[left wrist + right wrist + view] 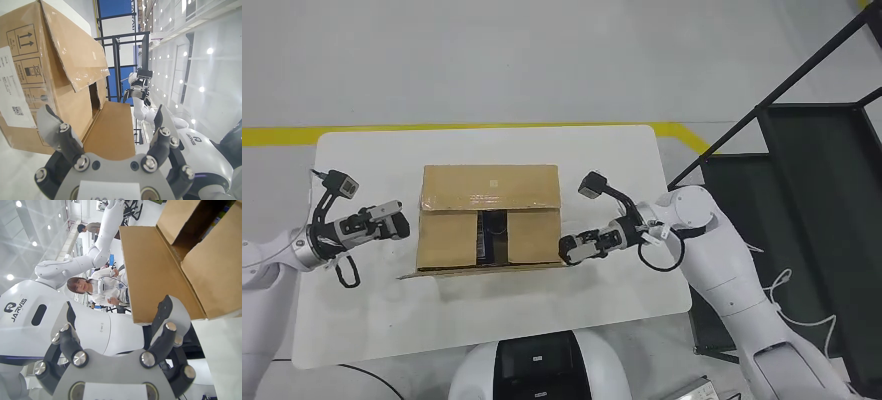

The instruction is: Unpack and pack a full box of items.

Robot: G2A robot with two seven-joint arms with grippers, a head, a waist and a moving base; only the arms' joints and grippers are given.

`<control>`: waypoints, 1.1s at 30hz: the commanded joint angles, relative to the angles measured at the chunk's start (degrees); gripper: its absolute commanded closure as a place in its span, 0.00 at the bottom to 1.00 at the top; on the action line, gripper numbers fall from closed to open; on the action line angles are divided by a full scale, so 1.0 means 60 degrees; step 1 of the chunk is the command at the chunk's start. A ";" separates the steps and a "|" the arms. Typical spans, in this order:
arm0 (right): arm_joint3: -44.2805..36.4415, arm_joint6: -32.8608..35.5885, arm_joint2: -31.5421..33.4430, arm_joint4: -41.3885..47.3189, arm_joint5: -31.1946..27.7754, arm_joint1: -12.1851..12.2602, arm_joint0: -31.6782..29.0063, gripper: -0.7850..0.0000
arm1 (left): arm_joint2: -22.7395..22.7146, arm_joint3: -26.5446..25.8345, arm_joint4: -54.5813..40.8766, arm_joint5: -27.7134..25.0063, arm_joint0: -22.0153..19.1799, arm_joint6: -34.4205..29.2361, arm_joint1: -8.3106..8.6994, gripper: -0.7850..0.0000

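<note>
A brown cardboard box [490, 215] stands in the middle of the white table [362, 310]. Its two short flaps are folded in, leaving a gap with something dark [492, 235] inside. The far long flap [490, 186] lies over the top and the near long flap [482, 270] stands upright. My left gripper [400, 224] stands open just beside the box's left side [24, 79], fingers [47, 121] spread, holding nothing. My right gripper [569, 249] is open at the right end of the near flap [138, 275], one fingertip [166, 308] close to the flap's corner.
A yellow floor line [542, 128] runs behind the table. A dark metal stair frame [802, 140] stands to the right of the table, close behind the right arm. Bare tabletop lies in front of the box and along the left edge.
</note>
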 commanded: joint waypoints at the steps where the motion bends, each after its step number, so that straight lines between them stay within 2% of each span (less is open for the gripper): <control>1: -0.0247 0.0000 -0.0147 0.0010 0.0001 0.0108 -0.0138 0.00 | -0.0019 -0.0030 -0.0003 -0.0011 0.0026 -0.0018 0.0003 0.00; 9: -0.0419 -0.0151 -0.0891 -0.0496 0.0128 0.0318 -0.0505 0.00 | -0.0120 -0.0108 -0.0045 -0.0092 0.0161 -0.0078 0.0015 0.00; 14: -0.0535 -0.1329 -0.1368 -0.1904 0.0468 0.0300 -0.0659 0.00 | -0.0151 -0.0117 -0.0058 -0.0109 0.0207 -0.0152 0.0020 0.00; 24: -0.1121 -0.2789 -0.1878 -0.3442 0.0496 0.0316 -0.1069 0.00 | -0.0276 0.0024 -0.0125 -0.0167 0.0277 -0.0308 0.0040 0.00; 33: -0.1442 -0.4253 -0.2353 -0.5109 0.1132 0.0293 -0.1208 0.00 | -0.0333 0.0113 -0.0230 -0.0184 0.0261 -0.0367 0.0041 0.00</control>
